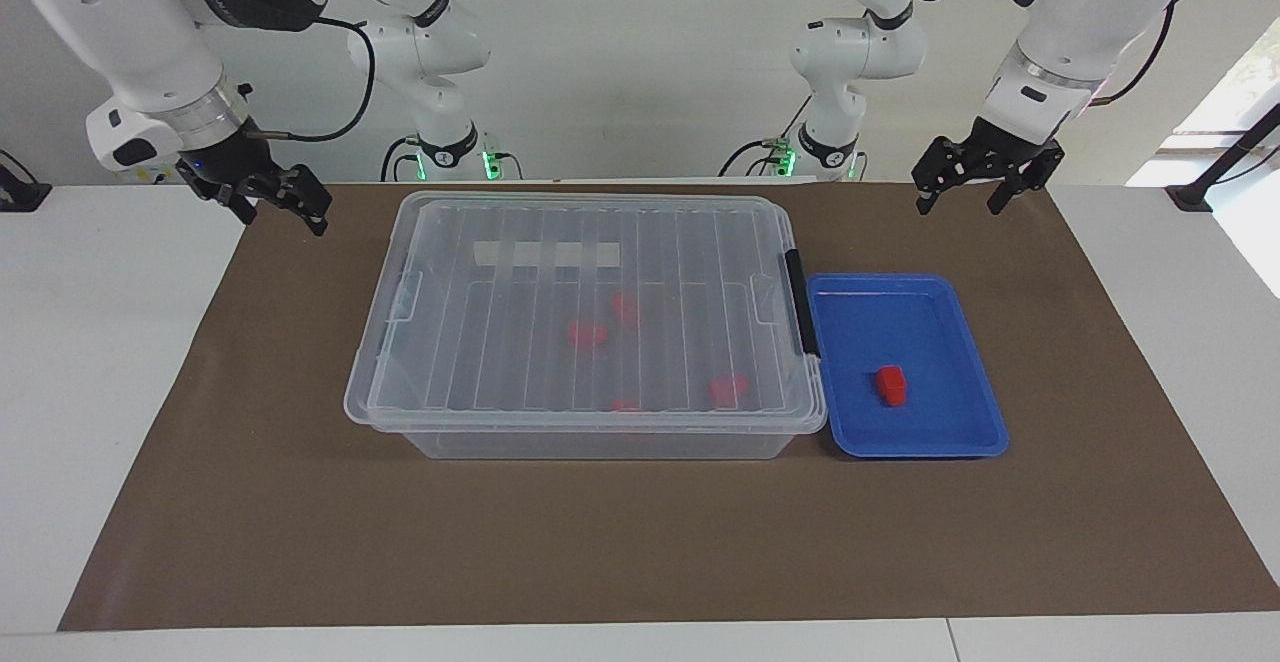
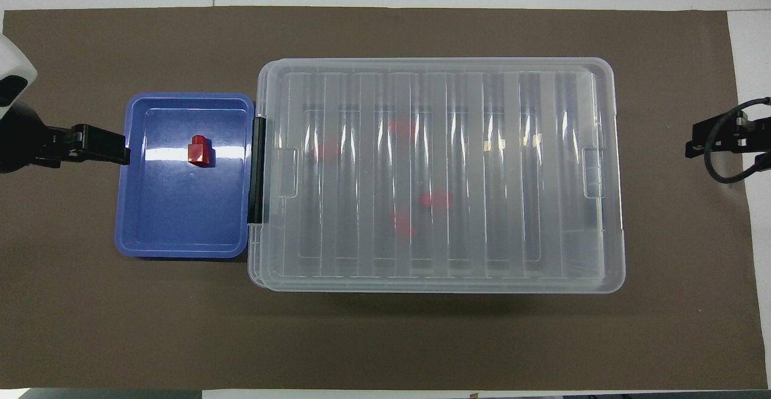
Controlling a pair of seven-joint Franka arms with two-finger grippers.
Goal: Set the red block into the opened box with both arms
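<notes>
Table (image 1: pixel 100 392) in white, covered across its middle by a wide brown mat (image 1: pixel 300 522), fills what we see. On the mat sits a large clear plastic storage box (image 1: pixel 590 342) with its ribbed clear lid (image 2: pixel 440 170) closed on top and a black clip latch (image 1: pixel 800 304) at the end toward the left arm. Through the lid we make out several blurred red pieces (image 1: pixel 588 333) lying inside the box.

Just beside the latch end, touching the box, lies a shallow blue plastic tray (image 1: pixel 935 437). A small bright-red block (image 1: pixel 891 385) rests in the tray, about midway across it, apart from its walls.

We see the left arm's black two-finger end effector (image 1: pixel 978 185) hanging in the air over the mat at the left arm's end of the table, near the middle of the tray's outer side. Its fingers stand apart and hold nothing.

The right arm's black end effector (image 1: pixel 285 204) hangs over the mat's edge at the right arm's end of the table, clear of the box. Its fingers also stand apart and hold nothing.

Between the two bulky arms, two thinner white arms (image 1: pixel 430 62) with green lights at their bases stand at the robots' edge of the table.
</notes>
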